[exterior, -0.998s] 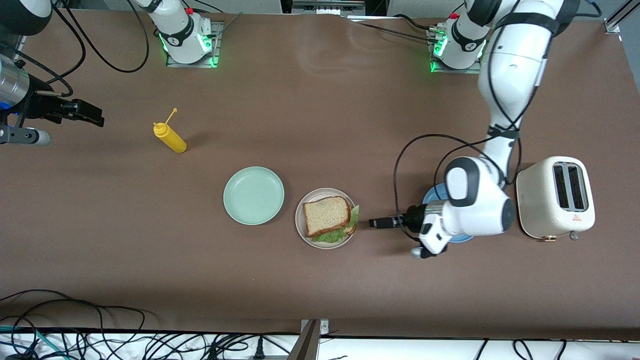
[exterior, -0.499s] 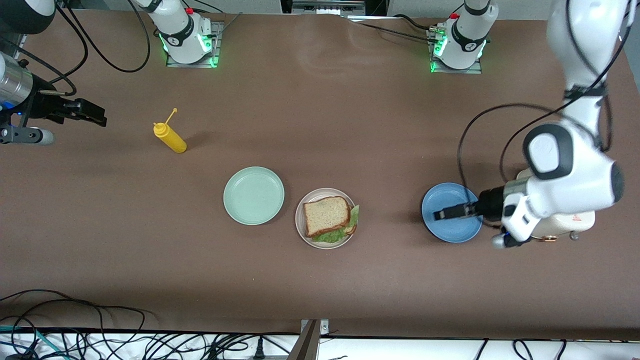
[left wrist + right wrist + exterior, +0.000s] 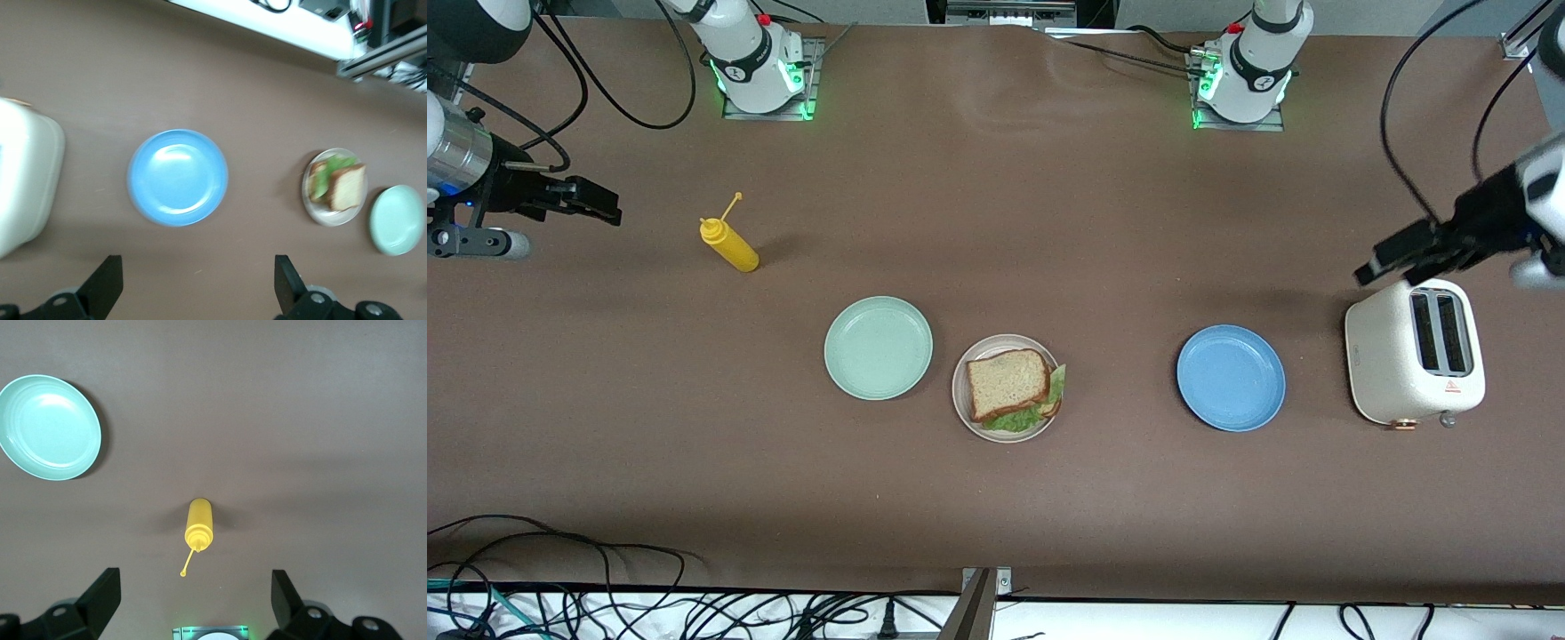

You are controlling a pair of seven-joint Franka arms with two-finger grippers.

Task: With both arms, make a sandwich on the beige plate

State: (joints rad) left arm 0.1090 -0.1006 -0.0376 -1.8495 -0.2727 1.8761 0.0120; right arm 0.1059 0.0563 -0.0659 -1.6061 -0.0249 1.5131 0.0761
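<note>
The sandwich, brown bread over green lettuce, lies on the beige plate in the middle of the table; it also shows in the left wrist view. My left gripper is open and empty, raised over the table beside the toaster; its fingers stand wide apart. My right gripper is open and empty, held high at the right arm's end of the table, with its fingers apart.
A mint-green plate lies beside the beige plate, toward the right arm's end. A blue plate lies toward the left arm's end, beside the cream toaster. A yellow squeeze bottle lies farther from the front camera.
My left gripper has pulled away from the sandwich, passed over the blue plate and risen to beside the toaster. The right arm has barely moved.
</note>
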